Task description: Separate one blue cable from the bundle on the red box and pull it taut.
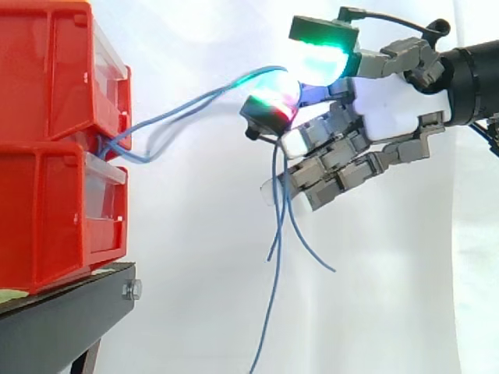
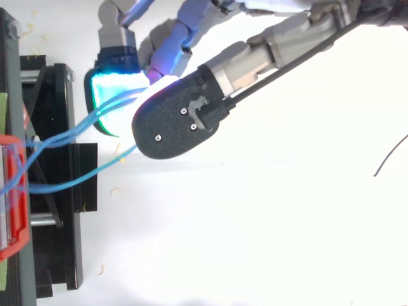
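Two stacked red boxes (image 1: 54,140) stand at the left on a black stand (image 1: 70,312). Thin blue cables (image 1: 187,105) come out of the gap between the boxes and arch rightward to my hand (image 1: 390,109). The hand pinches them between a green-cyan glowing pad (image 1: 323,58) and a red-green one (image 1: 273,105). Below the pinch, loose cable ends (image 1: 277,257) hang down past the curled fingers. From above, three blue strands (image 2: 64,134) run from the red box (image 2: 13,197) to the hand (image 2: 255,57), two onto the cyan pad (image 2: 111,95). The strands curve and are not straight.
The white curtain fills the background behind the hand. In the top view the black stand (image 2: 64,210) with its metal rods lies under the cables at the left. Open white floor stretches to the right and below the hand.
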Robot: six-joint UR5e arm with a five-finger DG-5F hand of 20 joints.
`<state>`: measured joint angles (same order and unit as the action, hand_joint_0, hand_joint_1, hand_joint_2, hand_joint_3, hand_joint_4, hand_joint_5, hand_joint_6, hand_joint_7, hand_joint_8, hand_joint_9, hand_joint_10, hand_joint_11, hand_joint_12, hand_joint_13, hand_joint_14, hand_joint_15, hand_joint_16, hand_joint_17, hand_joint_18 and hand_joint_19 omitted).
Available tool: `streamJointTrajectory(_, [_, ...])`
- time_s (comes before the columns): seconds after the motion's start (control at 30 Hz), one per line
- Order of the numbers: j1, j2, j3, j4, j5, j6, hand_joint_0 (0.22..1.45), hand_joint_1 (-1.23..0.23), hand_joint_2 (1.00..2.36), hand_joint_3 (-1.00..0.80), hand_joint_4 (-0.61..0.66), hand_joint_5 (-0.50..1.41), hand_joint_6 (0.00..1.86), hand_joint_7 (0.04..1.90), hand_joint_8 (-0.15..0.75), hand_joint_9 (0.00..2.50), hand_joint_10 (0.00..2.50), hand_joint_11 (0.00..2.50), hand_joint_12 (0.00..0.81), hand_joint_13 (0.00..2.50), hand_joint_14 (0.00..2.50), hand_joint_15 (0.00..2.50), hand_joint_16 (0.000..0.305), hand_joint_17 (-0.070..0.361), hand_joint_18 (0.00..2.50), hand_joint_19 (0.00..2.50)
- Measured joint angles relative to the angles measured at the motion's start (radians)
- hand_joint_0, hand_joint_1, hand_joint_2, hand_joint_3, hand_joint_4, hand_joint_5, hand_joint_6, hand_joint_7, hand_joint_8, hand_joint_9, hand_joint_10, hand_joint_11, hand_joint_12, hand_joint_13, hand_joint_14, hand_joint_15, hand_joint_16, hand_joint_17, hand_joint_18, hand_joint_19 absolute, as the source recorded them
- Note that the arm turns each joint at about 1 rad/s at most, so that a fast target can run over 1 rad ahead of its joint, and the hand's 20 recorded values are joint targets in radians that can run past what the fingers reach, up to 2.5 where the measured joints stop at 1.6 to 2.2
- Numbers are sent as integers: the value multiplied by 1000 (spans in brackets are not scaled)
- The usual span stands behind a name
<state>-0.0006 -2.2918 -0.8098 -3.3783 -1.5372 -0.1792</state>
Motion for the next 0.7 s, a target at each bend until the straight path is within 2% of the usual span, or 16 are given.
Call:
streamJointTrajectory(0.27, [-4,3,4,-8,-1,-4,605,-602,1006,-408,-70,-47,894,904,164,609,3,105,336,382,10,235,49,110,86,351])
streamJointTrajectory(0.7, [-5,4,4,-12,-1,-5,616,-697,1001,-483,-9,-67,895,872,181,608,7,180,328,441,12,280,46,103,189,344])
